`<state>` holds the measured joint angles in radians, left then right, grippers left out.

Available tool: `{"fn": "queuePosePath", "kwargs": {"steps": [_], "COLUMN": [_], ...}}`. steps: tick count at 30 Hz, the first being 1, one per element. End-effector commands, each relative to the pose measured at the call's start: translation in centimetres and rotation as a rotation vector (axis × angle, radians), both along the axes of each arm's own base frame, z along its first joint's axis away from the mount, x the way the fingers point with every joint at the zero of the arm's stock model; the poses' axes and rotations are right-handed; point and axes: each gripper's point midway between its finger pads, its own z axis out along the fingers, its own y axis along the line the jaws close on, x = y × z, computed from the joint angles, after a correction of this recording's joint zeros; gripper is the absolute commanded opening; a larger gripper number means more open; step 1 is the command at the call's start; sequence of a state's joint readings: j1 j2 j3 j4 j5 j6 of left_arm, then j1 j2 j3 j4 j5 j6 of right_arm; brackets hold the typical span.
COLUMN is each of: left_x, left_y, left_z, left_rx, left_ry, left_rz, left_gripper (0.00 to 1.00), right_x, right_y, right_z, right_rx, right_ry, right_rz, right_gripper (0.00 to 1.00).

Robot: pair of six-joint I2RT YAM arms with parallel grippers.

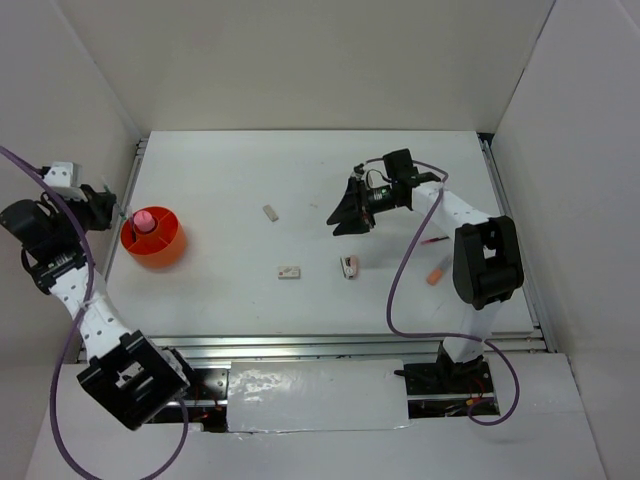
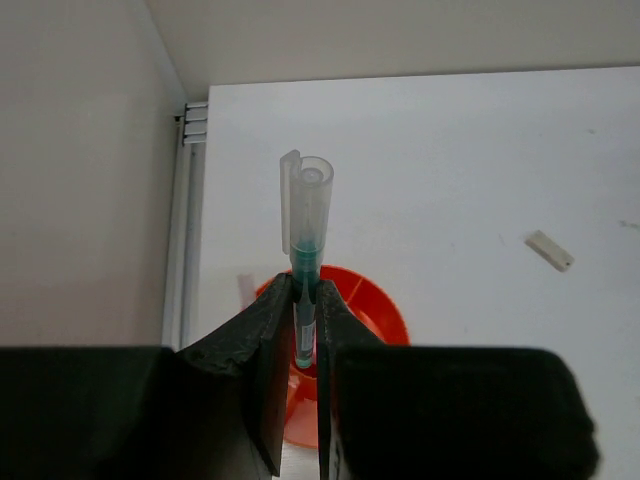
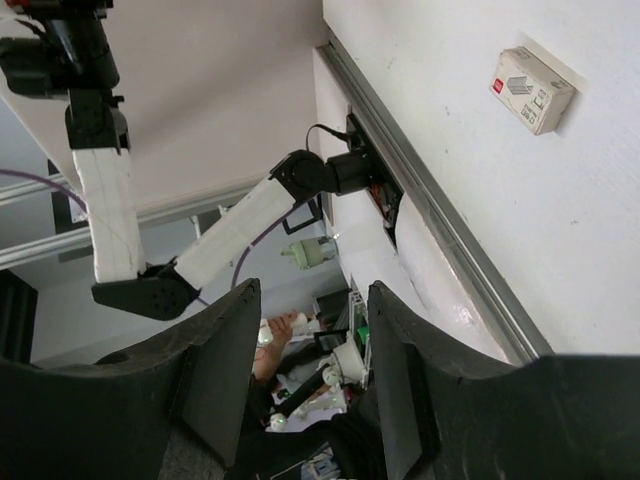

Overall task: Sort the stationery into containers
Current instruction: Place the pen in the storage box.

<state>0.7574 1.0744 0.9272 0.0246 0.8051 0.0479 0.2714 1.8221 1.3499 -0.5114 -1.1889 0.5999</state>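
My left gripper is shut on a pen with a teal barrel and a clear cap, held upright over the left rim of the low orange-red tub. A pink stubby cylinder lies in the tub. My right gripper is open and empty, raised and tilted over the table's middle. A small pale eraser block lies left of centre, a small printed box at lower centre and a small stapler beside it. A red pen and an orange bit lie at the right.
White walls enclose the table on the left, back and right. A metal rail runs along the left edge close to the tub. The right arm's elbow hangs over the red pen and the orange bit.
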Motion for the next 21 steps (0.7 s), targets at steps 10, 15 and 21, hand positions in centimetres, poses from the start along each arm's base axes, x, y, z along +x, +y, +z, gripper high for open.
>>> {"fn": "queuePosePath", "kwargs": {"steps": [10, 15, 21], "left_x": [1.0, 1.8, 2.7], "left_y": [5.4, 6.5, 7.0], "left_z": [-2.0, -3.8, -5.4], "left_rx": [0.129, 0.072, 0.062], "left_ry": [0.086, 0.153, 0.185], "left_rz": [-0.089, -0.114, -0.119], "left_gripper": [0.00, 0.00, 0.00], "right_x": [1.1, 1.4, 1.2], "right_y": [0.9, 0.8, 0.3], "right_z": [0.6, 0.5, -0.3], "right_rx": [-0.075, -0.076, -0.077], "right_ry": [-0.154, -0.167, -0.150], "right_rz": [0.045, 0.044, 0.049], "right_gripper": [0.53, 0.52, 0.52]}}
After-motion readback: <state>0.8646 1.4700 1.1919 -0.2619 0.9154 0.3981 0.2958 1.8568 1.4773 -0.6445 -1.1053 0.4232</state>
